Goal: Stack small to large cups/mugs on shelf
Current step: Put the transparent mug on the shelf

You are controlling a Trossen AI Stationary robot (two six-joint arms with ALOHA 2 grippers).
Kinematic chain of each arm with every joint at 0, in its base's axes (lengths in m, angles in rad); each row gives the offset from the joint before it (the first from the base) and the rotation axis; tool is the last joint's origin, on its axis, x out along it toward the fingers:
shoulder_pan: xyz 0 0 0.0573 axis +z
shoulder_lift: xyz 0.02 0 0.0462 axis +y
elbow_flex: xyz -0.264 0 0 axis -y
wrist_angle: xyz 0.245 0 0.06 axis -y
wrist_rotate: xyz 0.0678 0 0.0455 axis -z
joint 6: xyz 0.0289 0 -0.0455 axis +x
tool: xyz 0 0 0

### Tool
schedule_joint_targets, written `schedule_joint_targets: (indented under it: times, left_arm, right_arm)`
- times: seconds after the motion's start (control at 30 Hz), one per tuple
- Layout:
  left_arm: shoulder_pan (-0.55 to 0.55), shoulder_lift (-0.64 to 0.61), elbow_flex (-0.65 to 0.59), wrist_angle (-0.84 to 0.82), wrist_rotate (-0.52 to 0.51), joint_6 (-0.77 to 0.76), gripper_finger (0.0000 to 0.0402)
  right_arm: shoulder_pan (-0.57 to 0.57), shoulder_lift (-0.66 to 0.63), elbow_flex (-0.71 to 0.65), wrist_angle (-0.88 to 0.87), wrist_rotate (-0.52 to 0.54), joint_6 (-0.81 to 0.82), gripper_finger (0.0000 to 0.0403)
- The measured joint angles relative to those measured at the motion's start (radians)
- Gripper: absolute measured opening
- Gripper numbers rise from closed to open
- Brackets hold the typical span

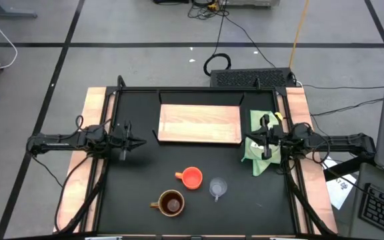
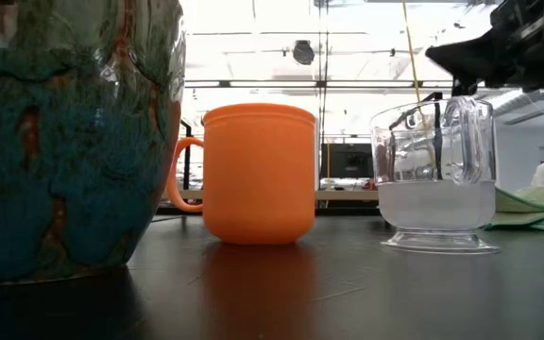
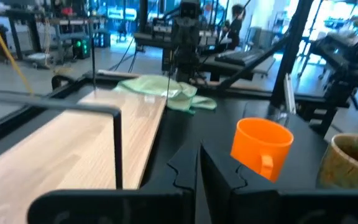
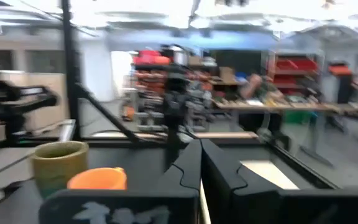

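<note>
In the high view, the shelf (image 1: 199, 124) lies at upper centre of the black counter (image 1: 139, 167). The orange cup (image 1: 191, 177), glass cup (image 1: 218, 188) and brown mug (image 1: 171, 203) stand apart at lower centre. The left pincer (image 1: 137, 141), closed and empty, hovers at centre left. The right pincer (image 1: 249, 143), closed and empty, hangs over the green cloth (image 1: 261, 152) at centre right.

The low view shows the three cups upright.

Three cups stood on the table: one small clear glass cup (image 1: 218, 187), one orange handled cup (image 1: 191, 177) and one brown handled mug (image 1: 170, 203). There was one light-wood shelf board (image 1: 199, 123) and one light green cloth (image 1: 259, 155). Two robot arms were present.
</note>
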Motion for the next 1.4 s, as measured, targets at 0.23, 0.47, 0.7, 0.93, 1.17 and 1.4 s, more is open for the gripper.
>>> schedule_joint_targets:
  times: [0.23, 0.47, 0.7, 0.93, 1.17, 1.4]
  left_arm:
    - [0.0, 0.0, 0.0, 0.064, 0.096, 0.012, 0.0008]
    - [0.0, 0.0, 0.0, 0.083, 0.1, -0.01, 0.0002]
    - [0.0, 0.0, 0.0, 0.084, 0.124, -0.012, 0.0002]
    - [0.0, 0.0, 0.0, 0.084, 0.125, -0.012, 0.0021]
    - [0.0, 0.0, 0.0, 0.084, 0.125, -0.012, 0.0025]
    - [0.0, 0.0, 0.0, 0.084, 0.125, -0.011, 0.0026]
  right_arm:
    - [0.0, 0.002, 0.009, 0.022, -0.023, -0.015, 0.0]
    - [0.0, 0.066, 0.118, 0.016, -0.122, -0.009, 0.0]
    - [0.015, 0.264, 0.302, -0.095, -0.124, -0.018, 0.0]
    - [0.097, 0.498, 0.483, -0.15, -0.123, -0.055, 0.0]
    - [0.156, 0.633, 0.583, -0.152, -0.122, -0.049, 0.0]
    - [0.207, 0.713, 0.657, -0.202, -0.12, 0.013, 0.0]
